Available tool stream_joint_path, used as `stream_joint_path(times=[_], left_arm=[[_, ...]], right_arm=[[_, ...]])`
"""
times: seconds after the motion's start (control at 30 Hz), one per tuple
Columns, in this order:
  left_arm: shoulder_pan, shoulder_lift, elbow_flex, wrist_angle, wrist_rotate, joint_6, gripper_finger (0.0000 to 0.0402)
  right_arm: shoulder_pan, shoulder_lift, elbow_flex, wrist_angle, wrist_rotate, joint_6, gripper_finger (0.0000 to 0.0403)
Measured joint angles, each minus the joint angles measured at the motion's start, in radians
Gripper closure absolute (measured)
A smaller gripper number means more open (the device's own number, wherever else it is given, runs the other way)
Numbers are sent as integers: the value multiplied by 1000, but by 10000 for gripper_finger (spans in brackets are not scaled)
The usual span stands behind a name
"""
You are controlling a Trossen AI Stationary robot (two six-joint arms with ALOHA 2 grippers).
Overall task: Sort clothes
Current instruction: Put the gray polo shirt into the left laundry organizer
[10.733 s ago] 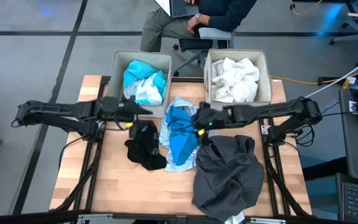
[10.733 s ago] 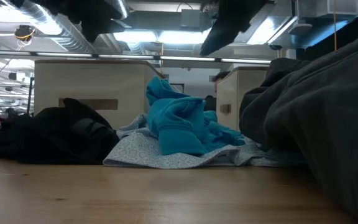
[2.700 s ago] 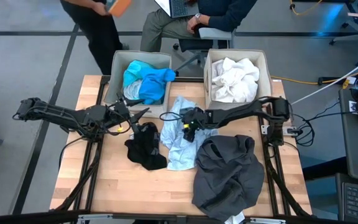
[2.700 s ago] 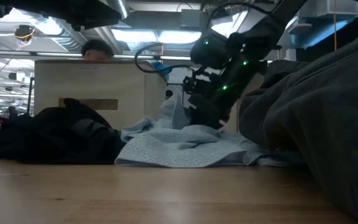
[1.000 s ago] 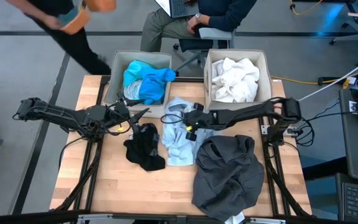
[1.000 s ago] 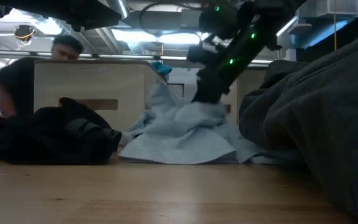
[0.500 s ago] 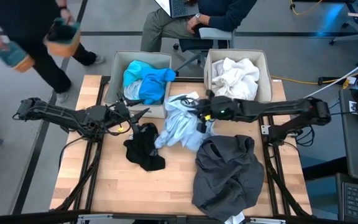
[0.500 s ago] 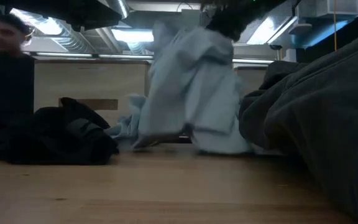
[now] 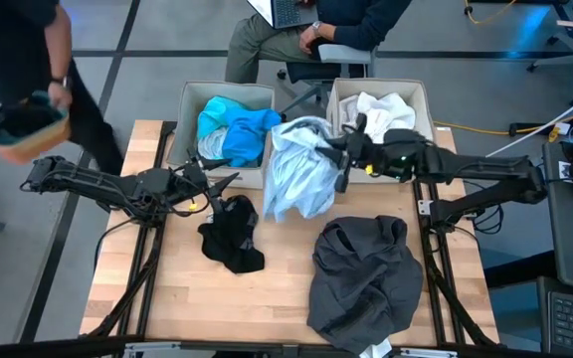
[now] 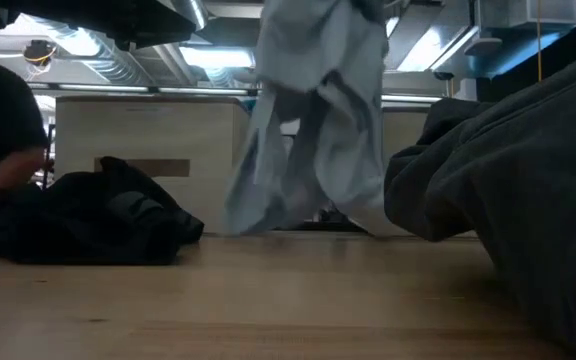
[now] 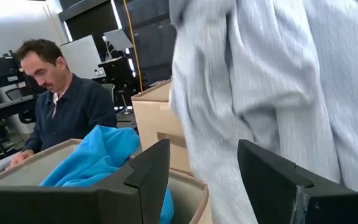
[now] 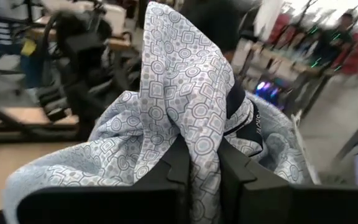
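High view: right pincer (image 9: 338,154) clamps pale blue garment (image 9: 296,179) aloft; left pincer (image 9: 229,179) gapes.

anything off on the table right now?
Dark grey garment hangs over the table's near edge. Otherwise normal: right gripper lifts the pale blue garment, and left gripper waits open by the black garment.

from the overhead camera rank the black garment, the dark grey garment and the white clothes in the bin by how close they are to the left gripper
1. black garment, just beside the left gripper, toward the table's front.
2. dark grey garment, front right of the table.
3. white clothes, in the right bin at the back.
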Motion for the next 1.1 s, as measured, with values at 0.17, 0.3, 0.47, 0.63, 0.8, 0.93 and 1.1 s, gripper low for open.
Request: stream_joint_path(times=[0.17,0.3,0.47,0.63,0.8,0.93,1.1], left_arm=[[0,-1,0,23,0,7,222],[0,-2,0,58,0,19,222],[0,-15,0,68,-2,18,222],[0,-36,0,66,-11,0,222],[0,-39,0,65,-11,-5,222],[0,-39,0,56,-11,-8,222],[0,-39,0,52,-11,-14,222]], right_arm=[[-5,0,69,10,83,-87,362],[-46,3,93,63,77,-127,365],[-133,45,119,137,54,-130,361],[-218,127,180,190,-46,-128,362],[-252,254,317,242,-151,-128,364],[-252,386,486,245,-189,-133,361],[-250,566,738,248,-273,-152,359]])
